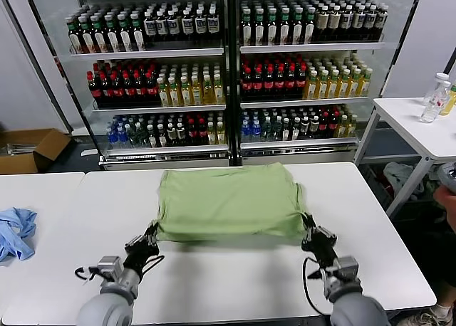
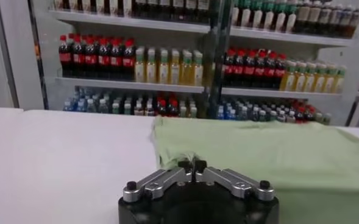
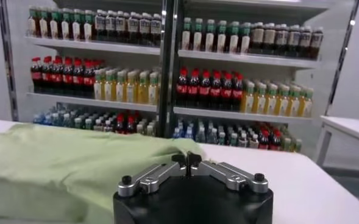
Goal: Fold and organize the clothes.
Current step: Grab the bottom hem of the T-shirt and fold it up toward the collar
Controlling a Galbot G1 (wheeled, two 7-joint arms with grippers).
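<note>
Here, pastel-green shirt (image 1: 229,201) lying folded mid-tabletop (image 1: 235,276) toward its far edge, left pincer (image 1: 151,235) closed at the shirt's near left corner, right pincer (image 1: 309,226) closed at its near right corner.

Shirt (image 1: 229,201) collar and buttons hidden in folds, blue cloth (image 1: 14,232) cut off by frame edge

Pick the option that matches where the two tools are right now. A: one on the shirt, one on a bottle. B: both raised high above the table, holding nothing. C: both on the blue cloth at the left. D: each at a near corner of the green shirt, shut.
D: the left tool and right tool sit shut at the near corners of the green shirt on the white table.
</note>
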